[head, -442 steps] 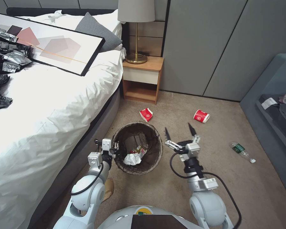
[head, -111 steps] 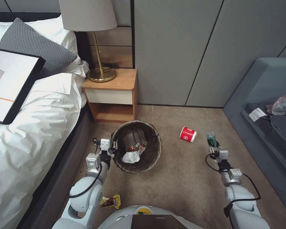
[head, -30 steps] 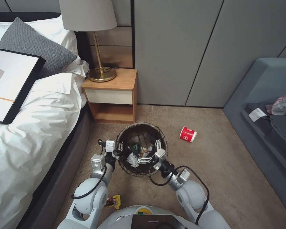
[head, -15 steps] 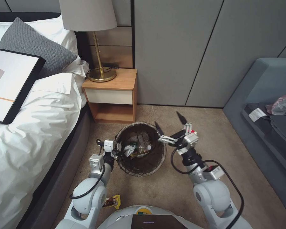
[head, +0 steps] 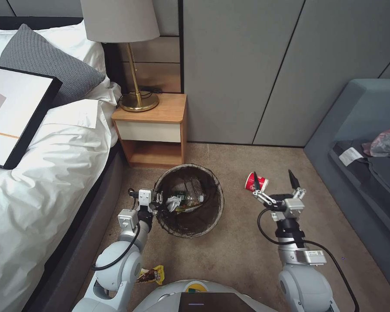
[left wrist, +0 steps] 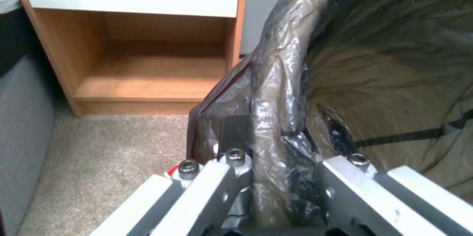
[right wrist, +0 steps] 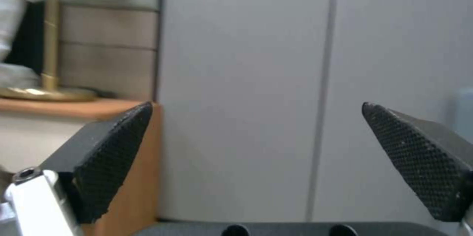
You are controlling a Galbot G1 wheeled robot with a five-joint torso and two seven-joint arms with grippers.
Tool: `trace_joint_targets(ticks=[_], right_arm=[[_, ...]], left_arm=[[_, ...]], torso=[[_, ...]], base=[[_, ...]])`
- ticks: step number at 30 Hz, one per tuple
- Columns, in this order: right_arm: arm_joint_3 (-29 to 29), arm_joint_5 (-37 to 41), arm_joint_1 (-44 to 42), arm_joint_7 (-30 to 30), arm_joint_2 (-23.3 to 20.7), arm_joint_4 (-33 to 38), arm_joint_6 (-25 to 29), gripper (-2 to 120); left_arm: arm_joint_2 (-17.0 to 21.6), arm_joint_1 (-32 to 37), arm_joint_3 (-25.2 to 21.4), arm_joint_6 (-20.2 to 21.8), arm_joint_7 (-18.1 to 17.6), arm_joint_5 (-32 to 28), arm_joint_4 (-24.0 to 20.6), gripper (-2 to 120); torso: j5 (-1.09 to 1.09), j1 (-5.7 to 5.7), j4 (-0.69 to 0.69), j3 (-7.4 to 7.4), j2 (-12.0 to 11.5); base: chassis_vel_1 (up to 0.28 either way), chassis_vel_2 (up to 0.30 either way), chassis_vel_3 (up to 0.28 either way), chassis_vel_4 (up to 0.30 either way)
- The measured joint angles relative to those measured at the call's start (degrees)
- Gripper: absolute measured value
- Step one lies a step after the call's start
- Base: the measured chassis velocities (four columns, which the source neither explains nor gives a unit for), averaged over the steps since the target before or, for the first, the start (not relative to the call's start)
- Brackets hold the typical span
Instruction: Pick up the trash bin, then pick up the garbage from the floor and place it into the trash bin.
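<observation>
The left gripper (head: pixel 159 203) is pinched on the near-left rim of the trash bin (head: pixel 212 214) — the left wrist view shows its fingers (left wrist: pixel 236 162) clamped over the bunched brown liner (left wrist: pixel 281 110). Inside the bin lie a white tissue (head: pixel 174 202) and a clear bottle (head: pixel 190 198), the bottle's long axis running roughly left to right with its cap toward the robot's right. The right gripper (head: pixel 275 180) hovers to the right of the bin, its two dark fingers (right wrist: pixel 113 143) spread wide and holding nothing. A red-and-white paper cup (head: pixel 256 182) lies on its side on the floor just beside the right gripper's left fingertip, its open mouth pointing right. A yellow snack wrapper (head: pixel 154 274) lies near the robot's base, by the left arm. The floor is beige carpet (head: pixel 229 255); a bed (head: pixel 43 173) stands on the left, a wooden nightstand (head: pixel 154 130) with a brass lamp (head: pixel 134 86) beyond the bin, grey wall panels (head: pixel 247 65) behind.
</observation>
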Motion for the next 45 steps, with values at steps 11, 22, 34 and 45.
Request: trace_joint_targets(ticks=[11, 22, 34, 45], right_arm=[[3.4, 1.0, 0.2, 1.0, 2.4, -9.6, 6.8, 93], [3.7, 1.0, 1.1, 0.2, 2.9, -11.6, 7.8, 96], [3.9, 1.0, 1.5, -0.3, 2.9, -11.9, 8.0, 96], [4.2, 1.0, 1.7, -0.7, 2.8, -12.2, 8.2, 99]], left_arm=[[0.0, 0.0, -0.1, 0.0, 0.0, -0.3, -0.1, 0], [-0.2, 0.2, -0.1, -0.1, 0.0, -0.1, -0.2, 0], [-0.3, 0.2, -0.2, -0.2, 0.0, 0.0, -0.2, 0], [-0.3, 0.2, -0.1, -0.2, 0.0, 0.0, -0.2, 0]], torso=[[0.00, 0.00, 0.00, 0.00, 0.0], [0.00, 0.00, 0.00, 0.00, 0.0], [-0.01, 0.00, 0.00, 0.00, 0.0], [-0.01, 0.00, 0.00, 0.00, 0.0]], base=[[0.000, 0.000, 0.000, 0.000], [0.000, 0.000, 0.000, 0.000], [-0.013, 0.009, 0.014, -0.012], [-0.163, 0.170, 0.174, -0.160]])
